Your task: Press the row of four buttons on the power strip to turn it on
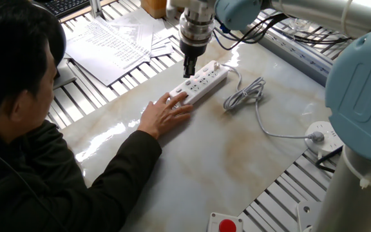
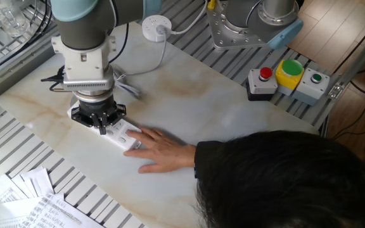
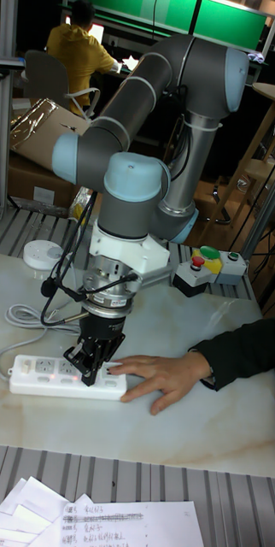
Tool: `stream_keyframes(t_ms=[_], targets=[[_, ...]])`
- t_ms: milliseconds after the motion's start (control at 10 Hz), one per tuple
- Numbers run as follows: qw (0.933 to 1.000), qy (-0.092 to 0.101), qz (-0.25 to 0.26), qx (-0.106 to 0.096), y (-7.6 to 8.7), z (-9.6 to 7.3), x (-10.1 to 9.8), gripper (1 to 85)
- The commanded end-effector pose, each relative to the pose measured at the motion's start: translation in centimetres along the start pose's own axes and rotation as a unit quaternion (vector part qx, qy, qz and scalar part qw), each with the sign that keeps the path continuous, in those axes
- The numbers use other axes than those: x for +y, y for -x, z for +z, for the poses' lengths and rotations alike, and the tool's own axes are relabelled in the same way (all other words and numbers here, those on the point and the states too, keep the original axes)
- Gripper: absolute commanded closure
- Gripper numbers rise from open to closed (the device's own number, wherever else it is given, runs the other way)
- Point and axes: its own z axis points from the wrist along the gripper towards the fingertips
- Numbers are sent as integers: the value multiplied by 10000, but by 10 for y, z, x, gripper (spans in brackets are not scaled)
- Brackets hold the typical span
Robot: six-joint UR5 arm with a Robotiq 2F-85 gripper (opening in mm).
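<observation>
The white power strip lies slantwise on the marble table, also seen in the tall view and partly under the arm. The row of four buttons runs along it, with small red lights glowing there. My gripper points straight down with its fingertips together, just above the strip's top near the middle. A person's hand rests flat on the strip's end nearest them, a few centimetres from my fingers.
The strip's coiled white cable leads to a round socket puck. A control box with red, yellow-green and green buttons stands at the table edge. Papers lie on the slatted frame. The person's head and arm fill the near side.
</observation>
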Motion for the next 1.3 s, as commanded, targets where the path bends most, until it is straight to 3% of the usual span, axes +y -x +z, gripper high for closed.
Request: stream_keyframes(t_ms=[0, 900, 1200], targets=[[10000, 2, 51, -80, 5, 5, 1, 847], [9996, 15, 53, -264, -10, 19, 10, 847], [9996, 171, 227, -57, -14, -12, 20, 847]])
